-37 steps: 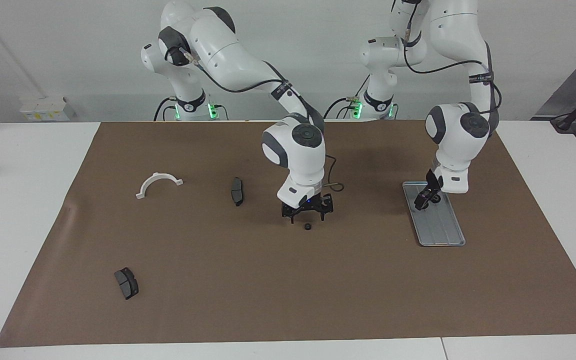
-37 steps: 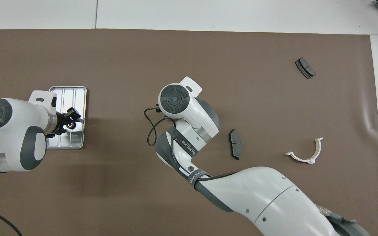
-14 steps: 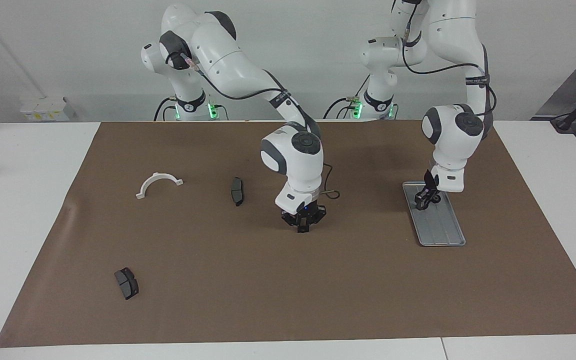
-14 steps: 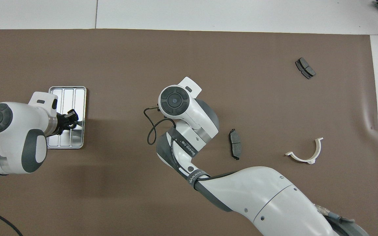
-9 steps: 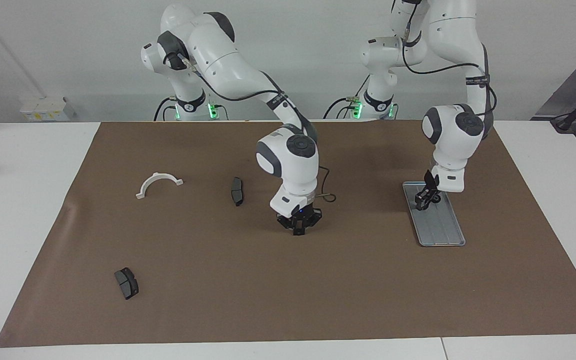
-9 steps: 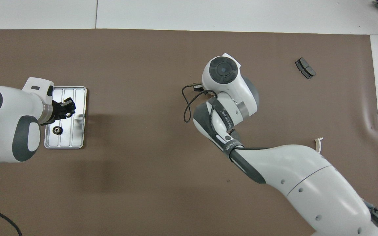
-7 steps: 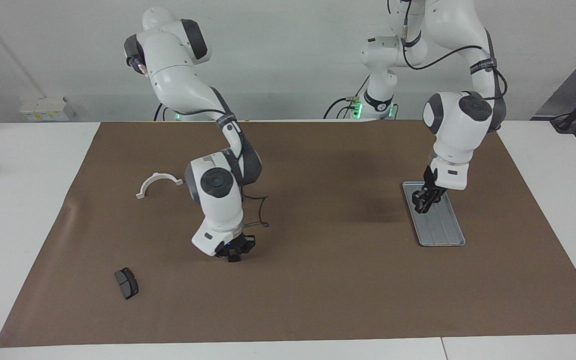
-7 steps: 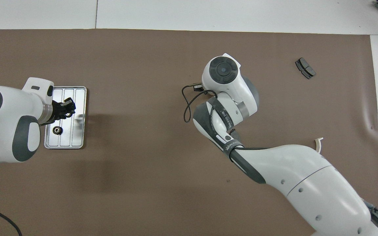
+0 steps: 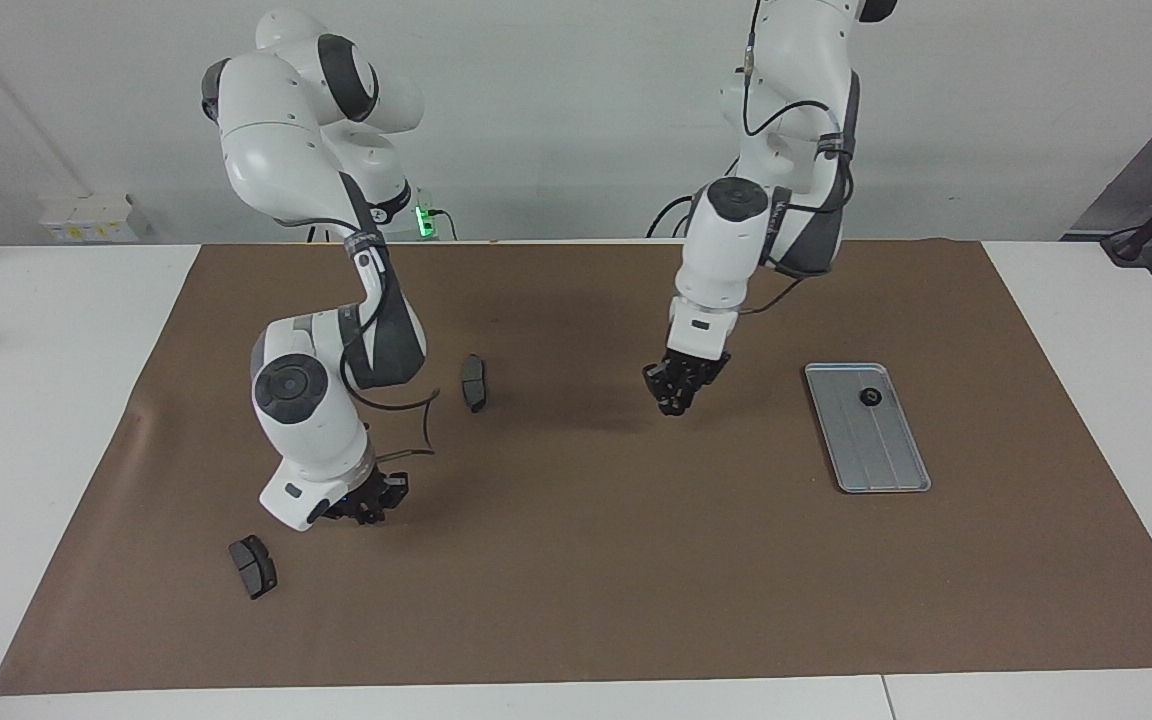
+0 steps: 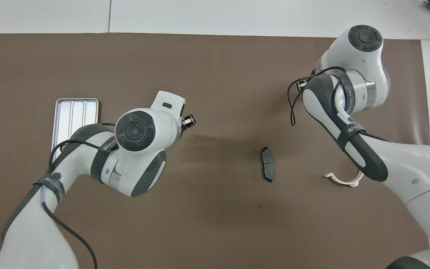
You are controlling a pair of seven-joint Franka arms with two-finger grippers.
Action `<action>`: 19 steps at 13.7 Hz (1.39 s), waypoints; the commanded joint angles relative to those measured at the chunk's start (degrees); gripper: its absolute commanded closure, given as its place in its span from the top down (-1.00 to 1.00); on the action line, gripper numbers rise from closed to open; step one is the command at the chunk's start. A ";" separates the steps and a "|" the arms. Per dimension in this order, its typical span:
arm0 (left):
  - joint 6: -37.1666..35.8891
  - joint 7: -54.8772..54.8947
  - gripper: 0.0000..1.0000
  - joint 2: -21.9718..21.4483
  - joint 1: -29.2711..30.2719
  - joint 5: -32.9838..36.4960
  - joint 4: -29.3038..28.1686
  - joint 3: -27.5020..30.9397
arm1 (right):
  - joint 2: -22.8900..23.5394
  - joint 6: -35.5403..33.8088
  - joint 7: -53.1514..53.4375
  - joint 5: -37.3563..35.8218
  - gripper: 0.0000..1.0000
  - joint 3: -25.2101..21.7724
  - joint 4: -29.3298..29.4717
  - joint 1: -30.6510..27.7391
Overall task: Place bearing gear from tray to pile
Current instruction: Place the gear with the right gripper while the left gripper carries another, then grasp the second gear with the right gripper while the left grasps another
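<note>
The silver-grey tray [image 9: 881, 450] lies toward the left arm's end of the table, and its bare end shows in the overhead view [image 10: 74, 110]. One small black bearing gear [image 9: 870, 397] sits in it near the robots. My left gripper [image 9: 678, 398] hangs over the bare mat in the middle, shut on a small dark gear; it also shows in the overhead view [image 10: 188, 120]. My right gripper [image 9: 371, 507] is low over the mat beside the farther brake pad [image 9: 253, 566], shut on another gear. In the overhead view the right hand hides that gripper.
The pile's parts lie spread toward the right arm's end: a second brake pad [image 9: 474, 382] [image 10: 267, 169] and the white half-ring bracket [image 10: 343, 182], which the right arm hides in the facing view. A brown mat [image 9: 586, 600] covers the table.
My left gripper has left the tray and swung to the middle of the mat. My right gripper has carried its gear from the middle toward the farther brake pad.
</note>
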 commanded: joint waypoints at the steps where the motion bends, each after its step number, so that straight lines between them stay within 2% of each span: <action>1: 2.56 -4.43 -1.00 7.55 -4.05 0.82 5.63 1.35 | -1.01 -0.62 -1.61 -0.57 -1.00 1.21 -1.23 -2.34; 2: 4.06 -5.50 -1.00 8.35 -5.29 0.82 5.46 1.35 | -1.01 -0.71 -1.61 -0.57 -1.00 1.21 -1.32 -2.95; 3: 4.68 -5.59 -0.82 8.88 -5.30 0.82 5.55 1.35 | -1.10 -0.62 -1.61 -0.66 -0.69 1.21 -1.67 -3.65; 4: 5.30 -5.59 -0.25 8.98 -5.30 0.82 5.46 1.35 | -1.10 -0.36 -1.70 -0.66 -0.31 1.21 -1.76 -4.18; 5: 5.57 -5.59 0.60 9.06 -5.21 0.90 5.37 1.35 | -1.10 -0.18 -1.70 -0.74 -0.07 1.12 -1.76 -4.45; 6: 6.00 -5.59 1.00 9.07 -5.04 0.90 5.20 1.35 | -1.10 0.34 -1.79 -0.83 0.21 1.12 -1.76 -5.06; 7: 5.14 -5.59 1.00 9.07 -5.12 0.90 5.28 1.44 | -1.10 0.52 -1.88 -1.01 0.64 1.12 -1.76 -5.59; 8: 3.21 -5.59 1.00 8.89 -5.12 0.82 5.72 1.62 | -1.01 1.39 -1.79 -1.10 0.92 1.12 -1.67 -5.60; 10: -2.05 -5.42 1.00 6.36 -3.99 0.90 6.77 3.10 | -1.10 1.67 -0.48 -1.18 0.93 1.12 -1.24 -4.46; 11: -4.69 -4.98 1.00 3.30 -2.59 0.90 6.60 3.81 | -1.10 1.58 1.10 -1.36 0.92 1.21 -0.97 -3.58; 14: -13.74 -0.17 1.00 -2.79 6.19 0.90 6.51 3.81 | -1.10 1.75 8.03 -2.50 0.91 1.12 -0.79 2.91; 17: -18.77 7.56 1.00 -4.20 15.49 0.90 5.82 3.81 | -1.10 4.21 17.87 -4.26 0.82 1.12 -0.79 11.78; 19: -17.91 14.67 1.00 -5.95 20.69 0.90 1.44 3.81 | -0.67 6.04 24.80 -4.17 0.82 1.12 -0.79 16.62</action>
